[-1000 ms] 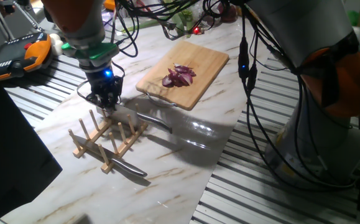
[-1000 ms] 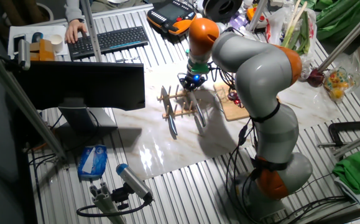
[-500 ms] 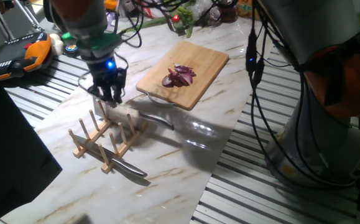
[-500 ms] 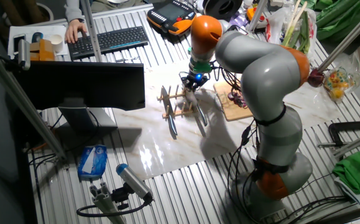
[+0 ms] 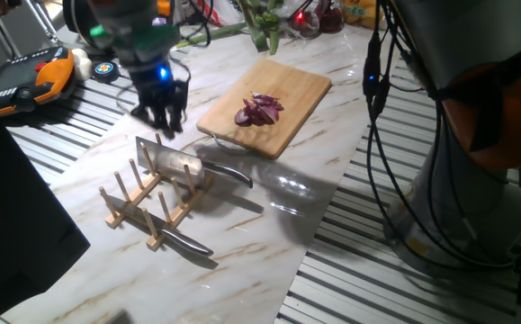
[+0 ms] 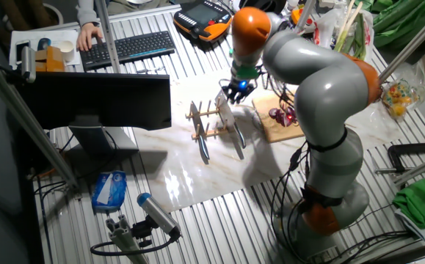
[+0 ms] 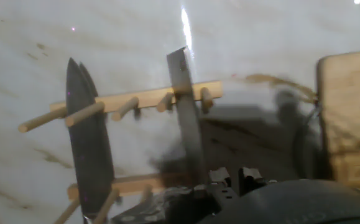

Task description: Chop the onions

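Purple onion slices (image 5: 259, 110) lie piled mid cutting board (image 5: 291, 126) near the tabletop's far edge. The gripper (image 5: 162, 122), fingers narrowly parted and empty, hovers above a cleaver (image 5: 172, 161) resting in the wooden rack (image 5: 152, 205).

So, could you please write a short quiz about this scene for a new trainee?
1. True or false: the onion pieces lie on the cutting board.
2. Where does the cleaver stand? A) in the wooden rack B) on the board C) in the gripper
3. Fill in: the rack holds ___ knives.

Key: 1 true. 2 A. 3 two: the cleaver and a darker knife.
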Controlling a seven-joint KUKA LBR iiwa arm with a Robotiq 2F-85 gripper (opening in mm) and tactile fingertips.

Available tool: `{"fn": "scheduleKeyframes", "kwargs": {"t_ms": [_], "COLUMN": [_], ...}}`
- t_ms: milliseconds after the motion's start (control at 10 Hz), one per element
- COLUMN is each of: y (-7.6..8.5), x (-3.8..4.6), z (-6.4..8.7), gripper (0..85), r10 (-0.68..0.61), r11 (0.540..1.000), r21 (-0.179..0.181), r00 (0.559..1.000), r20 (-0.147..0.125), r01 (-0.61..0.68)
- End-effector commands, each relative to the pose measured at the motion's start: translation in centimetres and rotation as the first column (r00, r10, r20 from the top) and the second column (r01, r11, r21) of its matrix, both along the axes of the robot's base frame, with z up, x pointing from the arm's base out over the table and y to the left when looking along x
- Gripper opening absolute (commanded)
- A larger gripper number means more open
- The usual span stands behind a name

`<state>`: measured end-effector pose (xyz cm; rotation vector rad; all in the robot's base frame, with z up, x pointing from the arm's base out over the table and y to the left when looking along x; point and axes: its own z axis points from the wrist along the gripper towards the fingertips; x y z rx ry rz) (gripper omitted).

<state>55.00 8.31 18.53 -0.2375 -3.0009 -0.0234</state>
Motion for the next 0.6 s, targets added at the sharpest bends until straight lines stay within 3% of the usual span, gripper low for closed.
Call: {"fn": "scheduleKeyframes", "kwargs": {"t_ms": [0, 200, 300, 500], "y": [-1.4, -4.2, -5.4, -6.9], "x": [0.34, 0.84, 0.90, 0.77], "z": [1.6, 2.7, 2.7, 1.6], "gripper": [21.3, 22.0, 24.7, 28.7], "r10": [0.016, 0.037, 0.031, 0.021], "r11": [1.000, 0.999, 0.999, 1.000], "r21": [-0.004, -0.011, -0.009, -0.009], "r00": [1.000, 0.999, 0.999, 0.998], "r20": [0.001, 0.008, 0.025, 0.058], "r01": [-0.016, -0.037, -0.031, -0.021]}}
